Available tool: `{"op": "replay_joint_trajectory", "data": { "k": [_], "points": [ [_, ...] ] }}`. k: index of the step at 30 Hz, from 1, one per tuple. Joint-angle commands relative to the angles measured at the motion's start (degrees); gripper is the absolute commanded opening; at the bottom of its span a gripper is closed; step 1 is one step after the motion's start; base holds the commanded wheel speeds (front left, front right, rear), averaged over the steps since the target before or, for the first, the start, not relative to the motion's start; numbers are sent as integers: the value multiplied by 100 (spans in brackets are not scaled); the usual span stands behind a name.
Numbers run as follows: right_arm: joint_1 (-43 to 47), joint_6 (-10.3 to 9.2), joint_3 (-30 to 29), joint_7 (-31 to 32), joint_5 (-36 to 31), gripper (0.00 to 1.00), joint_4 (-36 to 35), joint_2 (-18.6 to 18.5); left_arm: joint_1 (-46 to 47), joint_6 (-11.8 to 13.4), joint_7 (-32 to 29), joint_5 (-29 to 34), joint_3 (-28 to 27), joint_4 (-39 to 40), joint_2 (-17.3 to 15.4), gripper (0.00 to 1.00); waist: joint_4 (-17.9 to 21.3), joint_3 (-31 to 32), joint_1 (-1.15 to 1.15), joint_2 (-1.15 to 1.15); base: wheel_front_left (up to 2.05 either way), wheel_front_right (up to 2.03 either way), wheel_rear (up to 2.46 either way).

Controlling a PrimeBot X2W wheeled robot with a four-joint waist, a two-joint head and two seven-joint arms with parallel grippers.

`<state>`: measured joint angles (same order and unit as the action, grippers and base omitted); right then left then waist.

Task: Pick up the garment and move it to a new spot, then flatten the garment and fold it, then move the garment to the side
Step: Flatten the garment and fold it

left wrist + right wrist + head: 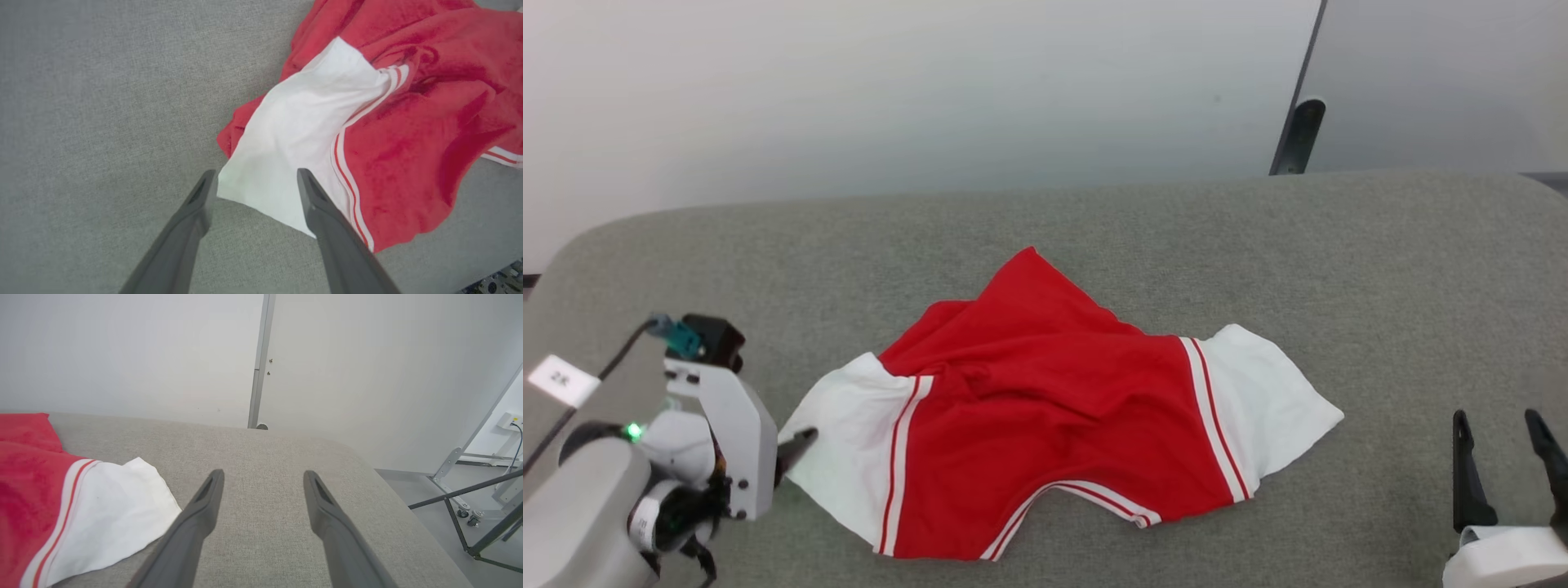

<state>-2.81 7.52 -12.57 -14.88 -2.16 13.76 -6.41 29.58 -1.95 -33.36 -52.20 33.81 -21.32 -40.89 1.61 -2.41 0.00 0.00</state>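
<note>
Wide open, the left gripper (pixel 256 173) sits at the near left, its fingers either side of a white sleeve corner of the garment (pixel 1045 384). The garment lies rumpled mid-worktop (pixel 1094 220). At the near right, the right gripper (pixel 1497 420) stands open, apart from it.

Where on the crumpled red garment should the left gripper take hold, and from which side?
The garment's white left sleeve end, from the robot's left: its free edge lies flat on the surface, between the left gripper's open fingers.
</note>
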Motion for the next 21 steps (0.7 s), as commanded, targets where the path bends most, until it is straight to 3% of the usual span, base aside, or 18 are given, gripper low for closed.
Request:
{"op": "replay_joint_trajectory", "data": {
  "k": [1,21],
  "points": [
    [29,-6,13,-28,-19,100,-65,-11,-75,-22,-19,-33,9,23,-15,100,-41,40,0,0,0,0,0],
    [-48,-6,156,-27,13,100,-445,-122,390,-433,-59,-61,303,-1297,314,100,319,-433,0,0,0,0,0]
  ]
}}
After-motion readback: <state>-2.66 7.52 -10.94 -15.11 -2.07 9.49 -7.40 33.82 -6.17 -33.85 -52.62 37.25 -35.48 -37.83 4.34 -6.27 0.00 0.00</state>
